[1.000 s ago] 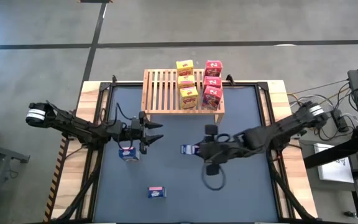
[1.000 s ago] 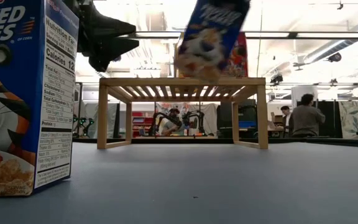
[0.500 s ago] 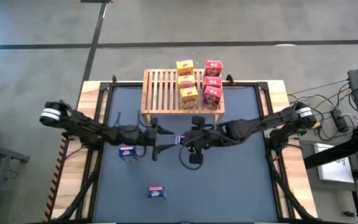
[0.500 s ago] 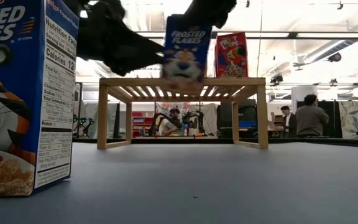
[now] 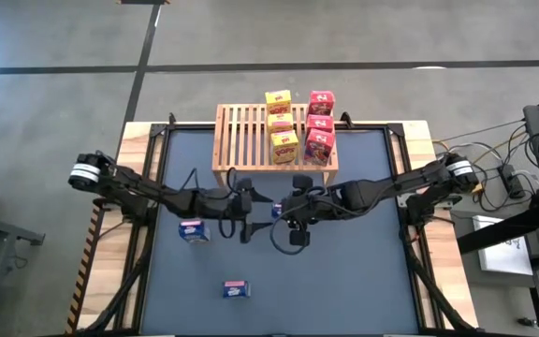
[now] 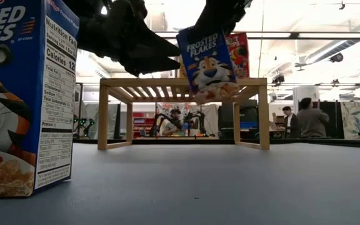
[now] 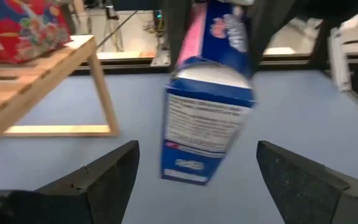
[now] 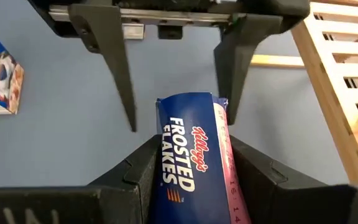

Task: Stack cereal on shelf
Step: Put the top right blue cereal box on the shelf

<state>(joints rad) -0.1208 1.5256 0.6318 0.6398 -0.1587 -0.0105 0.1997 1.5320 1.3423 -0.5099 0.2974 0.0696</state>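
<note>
The wooden slatted shelf (image 5: 251, 139) stands at the table's far middle. It carries three yellow boxes (image 5: 281, 121) and three red boxes (image 5: 320, 123). My right gripper (image 5: 284, 208) is shut on a blue cereal box (image 6: 208, 65) in the air in front of the shelf. My left gripper (image 5: 253, 201) is open and level, just left of that box. Its fingers (image 7: 107, 177) stand either side of the box's lower end without touching it. A second blue box (image 5: 192, 230) stands on its bottom end on the table. A third blue box (image 5: 236, 289) stands upright near the front edge. My right gripper pinches the blue box between its two fingers (image 8: 132, 180), one on the printed front and one on the pink back (image 8: 225, 140), near its upper end. The fingers slant down from the table's right. The box hangs tilted, its lower end (image 7: 185, 171) free and clear of the table.
A standing blue box fills the left of the low view (image 6: 24, 100), close to the camera. The shelf's left half (image 5: 241, 131) has bare slats. In the room beyond the table, people sit at desks (image 6: 308, 119).
My right gripper has carried the blue box toward the table's left and a little toward the shelf, and the box has swung about in the hold. My left gripper has stayed open and reached toward the table's right, away from a standing blue box, up to the held box.
</note>
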